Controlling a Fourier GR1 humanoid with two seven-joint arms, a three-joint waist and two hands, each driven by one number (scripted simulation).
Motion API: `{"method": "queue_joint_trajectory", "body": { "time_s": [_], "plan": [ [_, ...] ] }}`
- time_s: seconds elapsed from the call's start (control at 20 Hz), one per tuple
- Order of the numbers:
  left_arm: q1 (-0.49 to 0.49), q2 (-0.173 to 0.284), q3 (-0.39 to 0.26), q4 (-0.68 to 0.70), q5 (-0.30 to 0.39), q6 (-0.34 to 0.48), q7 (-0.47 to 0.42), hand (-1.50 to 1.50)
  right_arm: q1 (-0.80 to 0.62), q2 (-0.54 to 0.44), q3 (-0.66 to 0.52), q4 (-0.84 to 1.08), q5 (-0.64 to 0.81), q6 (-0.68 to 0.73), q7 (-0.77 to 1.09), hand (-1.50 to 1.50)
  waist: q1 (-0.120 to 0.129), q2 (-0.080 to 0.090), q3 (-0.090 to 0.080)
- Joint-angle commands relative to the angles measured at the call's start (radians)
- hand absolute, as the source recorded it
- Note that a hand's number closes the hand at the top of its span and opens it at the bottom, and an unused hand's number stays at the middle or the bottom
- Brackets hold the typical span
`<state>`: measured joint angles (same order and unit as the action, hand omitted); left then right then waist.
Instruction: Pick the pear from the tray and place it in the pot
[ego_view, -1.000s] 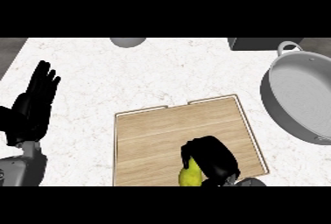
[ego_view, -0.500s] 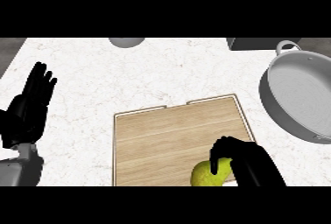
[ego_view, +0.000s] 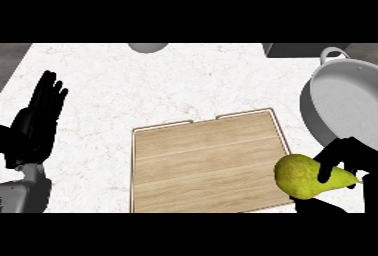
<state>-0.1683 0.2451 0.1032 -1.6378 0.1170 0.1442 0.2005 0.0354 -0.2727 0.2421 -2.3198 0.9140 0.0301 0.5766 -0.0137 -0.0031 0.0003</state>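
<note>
A yellow-green pear (ego_view: 304, 176) lies on its side in my right hand (ego_view: 344, 159), whose black fingers curl round its narrow end. The pear hangs over the right edge of the wooden tray (ego_view: 207, 165), close to the view's lower right. The grey pot (ego_view: 347, 102) with a loop handle stands at the right, just beyond the hand. My left hand (ego_view: 35, 125) rests open at the left edge, fingers up.
A grey round object (ego_view: 148, 47) is cut off by the counter's far edge. A dark block (ego_view: 289, 49) sits at the back right beside the pot's handle. The white marbled counter (ego_view: 177, 85) stretches between the tray and the far edge.
My right hand has carried the pear up and to the right, from the tray's lower middle to past its right edge, nearer the pot. The left hand has barely shifted.
</note>
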Motion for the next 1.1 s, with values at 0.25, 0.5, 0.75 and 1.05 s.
{"method": "queue_joint_trajectory", "body": {
  "time_s": [0.25, 0.5, 0.75, 1.05],
  "plan": [
    [-0.015, 0.010, 0.006, -0.094, 0.012, 0.005, 0.118, 0.00, -0.015, -0.016, -0.357, 0.068, -0.311, 0.003, -0.133, 1.50, 0.013, 0.001, 0.002],
    [-0.063, -0.013, 0.001, 0.029, -0.024, 0.004, 0.029, 0.00, -0.177, -0.090, -0.557, 0.251, -0.497, 0.069, -0.159, 1.50, 0.011, 0.005, 0.000],
    [-0.040, -0.007, 0.006, -0.042, -0.007, -0.012, 0.076, 0.00, -0.222, -0.054, -0.606, 0.461, -0.544, -0.007, -0.297, 1.50, 0.020, 0.004, 0.001],
    [-0.055, -0.038, -0.019, 0.017, -0.027, -0.008, 0.028, 0.00, -0.241, -0.215, -0.557, 0.719, -0.098, -0.181, -0.422, 1.50, 0.042, 0.016, 0.000]
  ]
}}
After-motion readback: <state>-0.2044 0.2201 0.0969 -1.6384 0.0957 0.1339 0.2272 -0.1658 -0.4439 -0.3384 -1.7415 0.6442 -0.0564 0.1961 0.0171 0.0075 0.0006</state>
